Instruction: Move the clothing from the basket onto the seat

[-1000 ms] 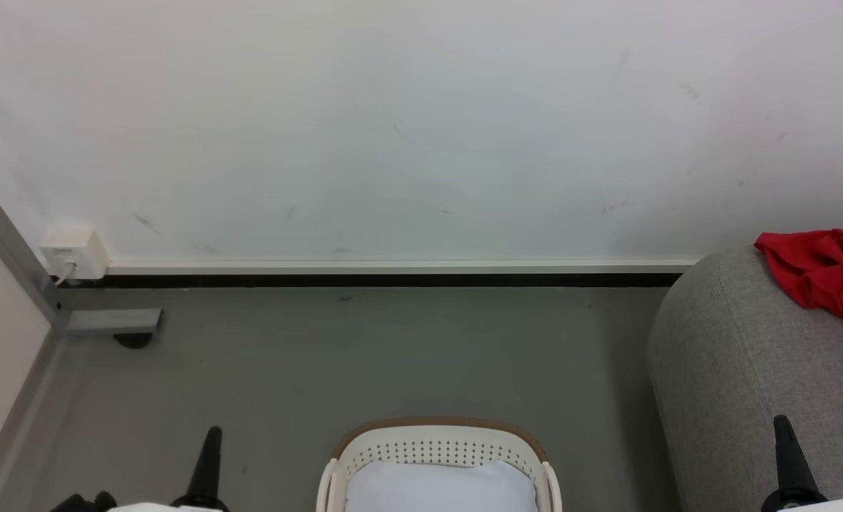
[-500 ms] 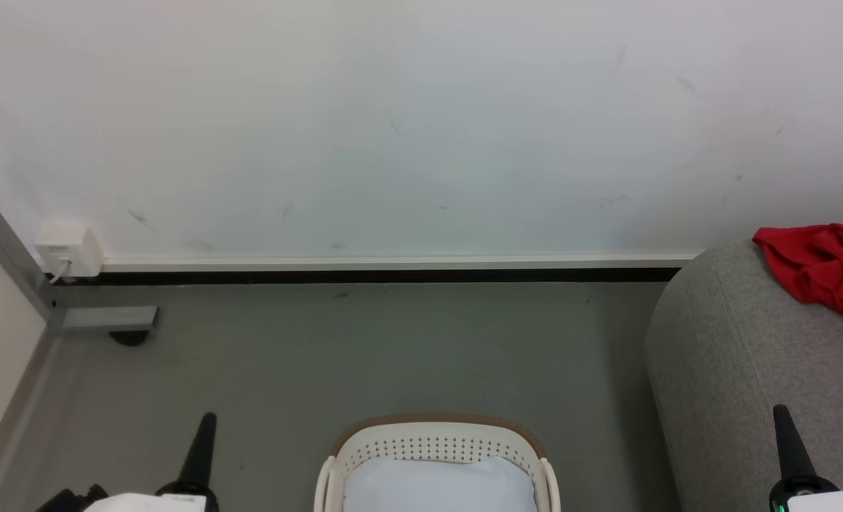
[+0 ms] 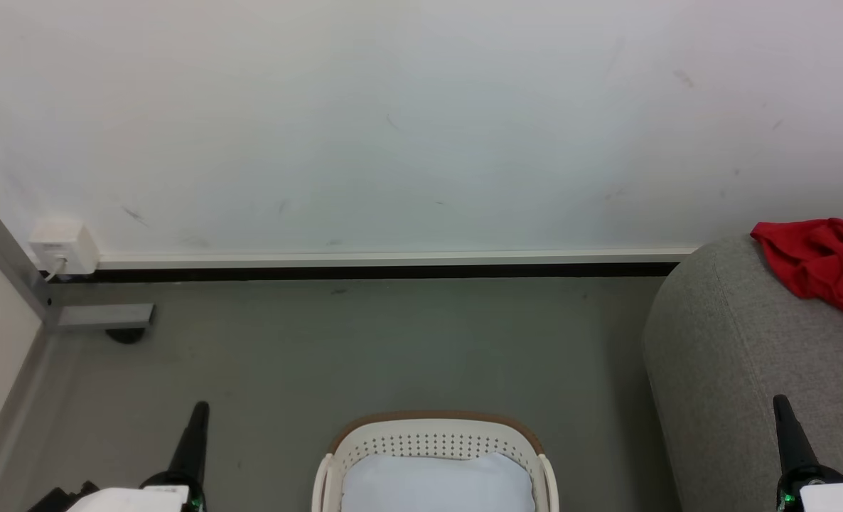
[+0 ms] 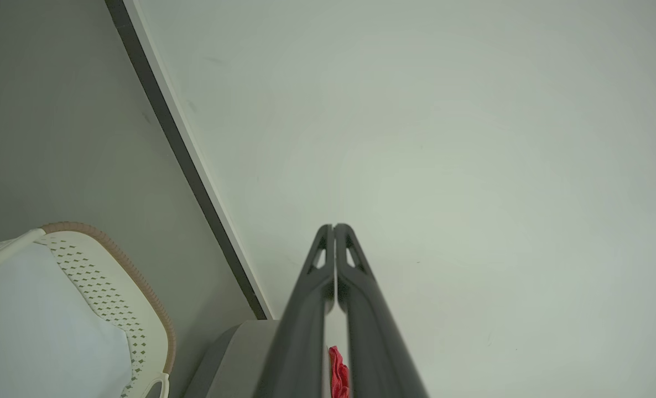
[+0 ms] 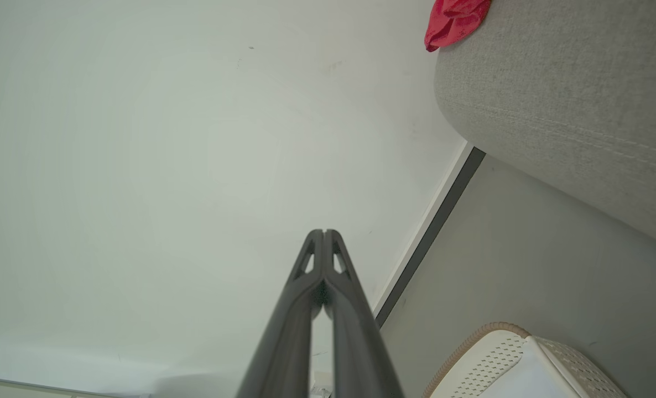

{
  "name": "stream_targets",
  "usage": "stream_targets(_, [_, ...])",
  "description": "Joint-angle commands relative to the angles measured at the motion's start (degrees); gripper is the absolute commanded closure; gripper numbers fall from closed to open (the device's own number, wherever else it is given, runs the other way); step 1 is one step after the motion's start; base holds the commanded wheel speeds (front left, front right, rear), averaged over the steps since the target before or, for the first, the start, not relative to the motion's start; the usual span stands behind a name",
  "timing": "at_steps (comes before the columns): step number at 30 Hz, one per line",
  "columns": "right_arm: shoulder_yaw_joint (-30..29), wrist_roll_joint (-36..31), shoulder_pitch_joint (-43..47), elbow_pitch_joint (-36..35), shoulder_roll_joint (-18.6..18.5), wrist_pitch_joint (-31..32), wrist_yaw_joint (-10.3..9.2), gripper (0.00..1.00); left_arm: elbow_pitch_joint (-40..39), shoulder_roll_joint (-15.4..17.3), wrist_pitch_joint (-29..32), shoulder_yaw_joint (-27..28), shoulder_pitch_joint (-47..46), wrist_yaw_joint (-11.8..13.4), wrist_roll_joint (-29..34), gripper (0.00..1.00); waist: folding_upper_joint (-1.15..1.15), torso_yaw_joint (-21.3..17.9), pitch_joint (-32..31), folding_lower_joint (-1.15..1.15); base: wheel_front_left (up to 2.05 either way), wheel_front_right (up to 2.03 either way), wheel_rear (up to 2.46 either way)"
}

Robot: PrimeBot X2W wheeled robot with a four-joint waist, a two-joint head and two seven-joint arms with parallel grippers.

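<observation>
The red clothing lies crumpled on top of the grey seat at the right edge; it appears again as clothing on the seat in the right wrist view. The cream basket stands on the floor at bottom centre and holds only pale white padding. My left gripper rises at the lower left, shut and holding nothing, its fingertips touching. My right gripper rises at the lower right beside the seat, likewise shut on nothing.
A white wall with a pale skirting strip runs behind the grey floor. At the left stand a grey metal frame foot and a white wall socket box.
The whole head view has shifted slightly upward in picture, so the camera moved. Both grippers show a little higher in the view. The clothing and basket lie as before.
</observation>
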Motion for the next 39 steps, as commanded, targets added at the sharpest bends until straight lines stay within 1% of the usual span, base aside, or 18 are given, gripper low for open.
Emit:
stream_targets(1, [-0.2, 1.1, -0.8, -0.5, -0.6, 0.2, -0.09, 1.0, -0.4, 0.2, 0.3, 0.3, -0.9, -0.3, -1.2, 1.0, 0.0, 0.0, 0.0, 0.0, 0.0, 0.0, 0.0])
stream_targets(29, [-0.5, 13.7, -2.3, -1.0, -0.7, 3.3, -0.12, 1.0, -0.9, 0.3, 3.3, 2.2, -2.2, -1.1, -12.3, 1.0, 0.0, -0.7, 1.1, 0.0, 0.0, 0.0, 0.0])
stream_targets(39, [-0.5, 13.3, -2.3, -0.9, -0.6, 3.2, -0.12, 1.0, -0.9, 0.3, 3.2, 2.1, -2.2, -1.1, -12.1, 1.0, 0.0, -0.7, 1.1, 0.0, 0.0, 0.0, 0.0])
